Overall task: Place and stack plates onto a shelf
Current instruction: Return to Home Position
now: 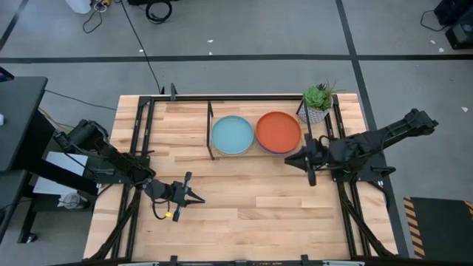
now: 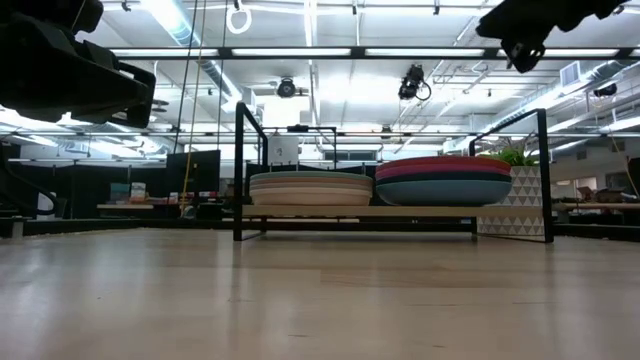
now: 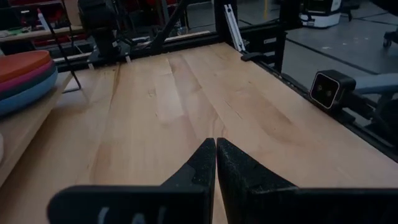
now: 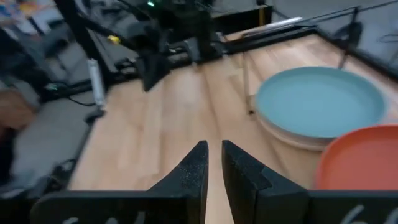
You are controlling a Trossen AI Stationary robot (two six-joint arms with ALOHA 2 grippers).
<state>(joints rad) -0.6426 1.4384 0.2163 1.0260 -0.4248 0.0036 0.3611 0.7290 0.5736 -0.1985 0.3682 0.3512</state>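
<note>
High view: a low black-metal shelf (image 1: 210, 133) with a light wood top sits at the far side of the light wood table (image 1: 259, 199). Its long axis runs left-right along the far edge. Two stacks lie flat on it side by side, faces up. A round matte light aqua plate (image 1: 231, 135) tops the left stack and a round matte orange plate (image 1: 278, 131) tops the right, rims just beside each other. A small potted green plant (image 1: 318, 103) stands just right of the shelf. The left gripper (image 1: 194, 198) is over the near-left table, pointing right, well apart from the shelf. The right gripper (image 1: 292, 158) is near the orange plate's near-right rim, pointing left. Wide bare wood lies between them.

Low view: only here do stack heights show, the right one taller. The right stack has a magenta plate (image 2: 443, 168) above a bright blue plate (image 2: 443, 190). Both arms are up at the top corners, off the table.

Left wrist view: its fingers (image 3: 199, 165) are pressed together, holding nothing, with open wood ahead.

Right wrist view: its fingers (image 4: 193, 168) are almost together with a slim gap, holding nothing. A cream plate (image 4: 292, 138) shows under the light aqua plate.
</note>
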